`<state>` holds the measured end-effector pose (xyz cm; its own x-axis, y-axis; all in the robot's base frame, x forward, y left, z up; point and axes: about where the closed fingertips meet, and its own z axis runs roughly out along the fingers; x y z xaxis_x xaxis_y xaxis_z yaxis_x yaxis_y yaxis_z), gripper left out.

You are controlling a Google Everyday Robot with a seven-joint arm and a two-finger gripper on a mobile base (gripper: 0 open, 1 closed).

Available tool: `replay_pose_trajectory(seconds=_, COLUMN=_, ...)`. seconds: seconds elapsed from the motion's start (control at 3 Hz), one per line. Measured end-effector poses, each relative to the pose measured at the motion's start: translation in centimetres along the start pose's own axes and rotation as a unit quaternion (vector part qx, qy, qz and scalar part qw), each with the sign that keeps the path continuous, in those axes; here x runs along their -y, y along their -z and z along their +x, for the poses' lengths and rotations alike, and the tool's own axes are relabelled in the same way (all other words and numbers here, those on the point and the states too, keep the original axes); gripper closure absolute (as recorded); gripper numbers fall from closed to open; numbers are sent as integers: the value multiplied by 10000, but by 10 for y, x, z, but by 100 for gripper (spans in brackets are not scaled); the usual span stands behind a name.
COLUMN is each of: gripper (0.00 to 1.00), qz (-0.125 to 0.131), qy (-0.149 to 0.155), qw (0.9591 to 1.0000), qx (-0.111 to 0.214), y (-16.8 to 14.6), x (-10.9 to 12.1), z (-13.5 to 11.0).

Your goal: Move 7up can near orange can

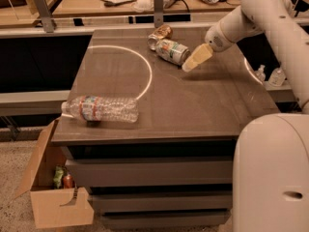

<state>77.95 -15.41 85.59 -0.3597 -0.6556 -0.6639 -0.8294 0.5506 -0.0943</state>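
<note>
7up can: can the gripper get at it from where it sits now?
Probably yes. The gripper hangs just beside the 7up can, nothing between them; the orange can lies behind it.

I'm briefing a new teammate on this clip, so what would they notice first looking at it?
The white robot arm reaches in from the right, its gripper just right of the 7up can, which lies on its side near the far edge of the table, close beside the orange can. Near the front left edge lies a crumpled clear plastic bottle, with an open cardboard box on the floor below.
</note>
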Motion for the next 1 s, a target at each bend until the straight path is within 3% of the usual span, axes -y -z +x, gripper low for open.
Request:
replay_pose_trajectory(seconds=0.33, gripper=0, qz=83, qy=-19, qw=9999, qx=135, y=31, x=-1, z=16)
replay_pose_trajectory(seconds=0.67, gripper=0, qz=313, qy=-35, qw=9994, qx=142, y=87, x=-13, z=57)
replay_pose_trajectory(seconds=1.0, gripper=0, qz=312, qy=-35, qw=9994, qx=142, y=87, x=-13, z=57)
